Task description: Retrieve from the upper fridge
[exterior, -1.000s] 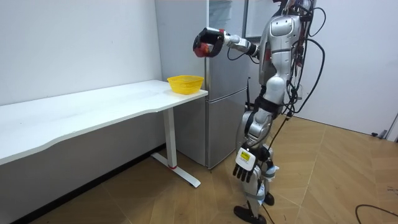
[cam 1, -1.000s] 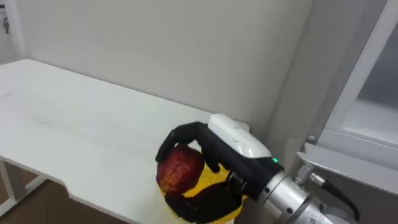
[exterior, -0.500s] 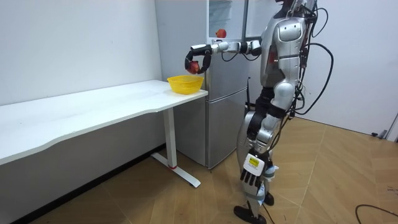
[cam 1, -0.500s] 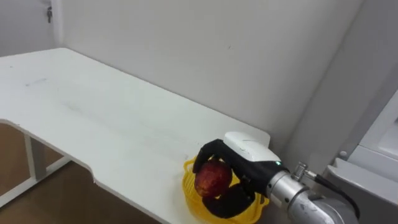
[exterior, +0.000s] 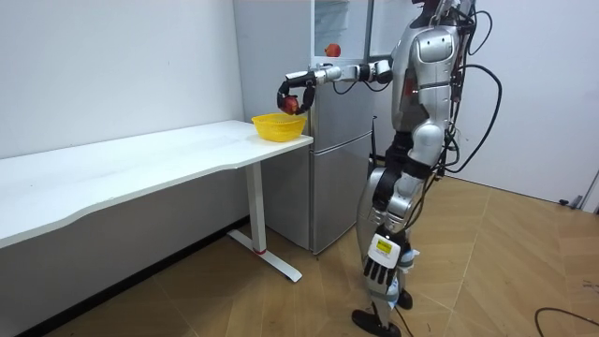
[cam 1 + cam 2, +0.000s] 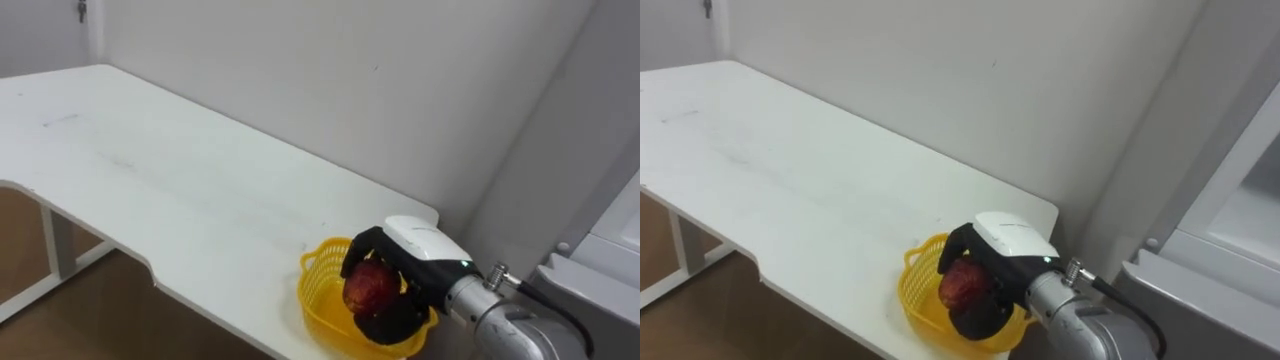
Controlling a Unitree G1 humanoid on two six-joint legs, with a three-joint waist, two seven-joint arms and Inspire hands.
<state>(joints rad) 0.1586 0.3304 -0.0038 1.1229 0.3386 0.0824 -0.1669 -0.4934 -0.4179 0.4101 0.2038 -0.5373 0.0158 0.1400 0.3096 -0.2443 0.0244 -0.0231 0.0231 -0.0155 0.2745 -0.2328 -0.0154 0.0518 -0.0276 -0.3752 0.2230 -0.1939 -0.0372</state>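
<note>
One red apple above yellow basket

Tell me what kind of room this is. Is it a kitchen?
Probably a plain room set up like a kitchen: a tall grey fridge, a long white table with a yellow basket, and the right robot hand holding a red fruit over it.

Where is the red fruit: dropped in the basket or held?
Held: the right hand has its fingers curled round the fruit, above the yellow basket.
</note>
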